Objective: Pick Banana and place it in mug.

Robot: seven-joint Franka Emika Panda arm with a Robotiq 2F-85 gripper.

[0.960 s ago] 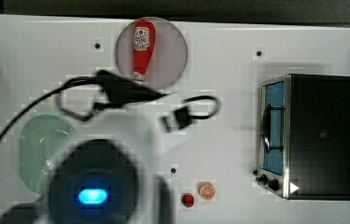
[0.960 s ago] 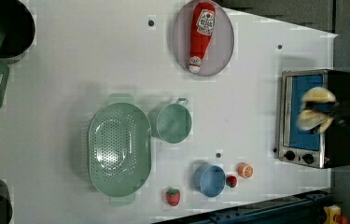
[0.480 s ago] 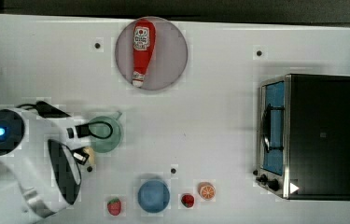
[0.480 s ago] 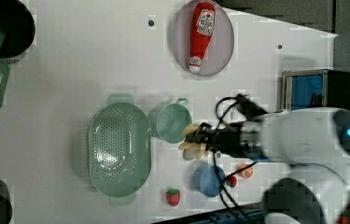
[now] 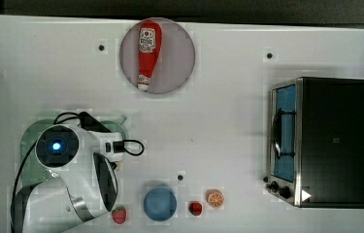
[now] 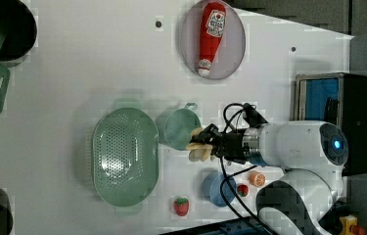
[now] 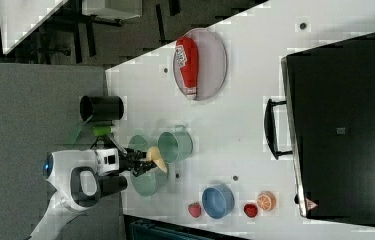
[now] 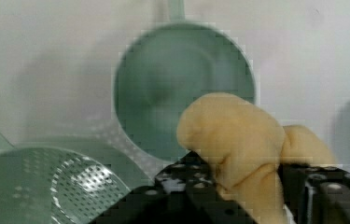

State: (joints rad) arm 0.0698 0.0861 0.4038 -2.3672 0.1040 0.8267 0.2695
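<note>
- The arm reached low over the table point(image 6: 73, 73), its white wrist lying almost level in the left view, with the end effector point(image 6: 209, 147) pointing toward the mug point(image 6: 178, 129).
- In the right view the end effector point(image 7: 142, 161) came in from the right view's left, crossing above the green strainer point(image 7: 147, 182) on its way to the mug point(image 7: 175, 146).
- The end effector point(image 8: 247, 186) was grasping the banana point(image 8: 238, 140), black fingers point(image 8: 182, 179) pressed against both sides of it.
- The banana point(image 6: 199, 147) was a pale yellow-cream bunch of short, plump curved lobes, narrower than the mug's mouth.
- It hung at the mug's rim, partly over the opening in the wrist view, not yet inside.
- The mug point(image 8: 182, 88) was round, pale green and upright with a short handle, and it looked empty.
- The strainer point(image 6: 125, 156) sat just beside the mug.
- A blue cup point(image 6: 217, 188), a strawberry point(image 6: 181, 205) and an orange slice point(image 6: 256, 178) lay near the mug.
- A ketchup bottle point(image 6: 210, 32) lay on a grey plate point(image 6: 235, 49), well apart from the mug.
</note>
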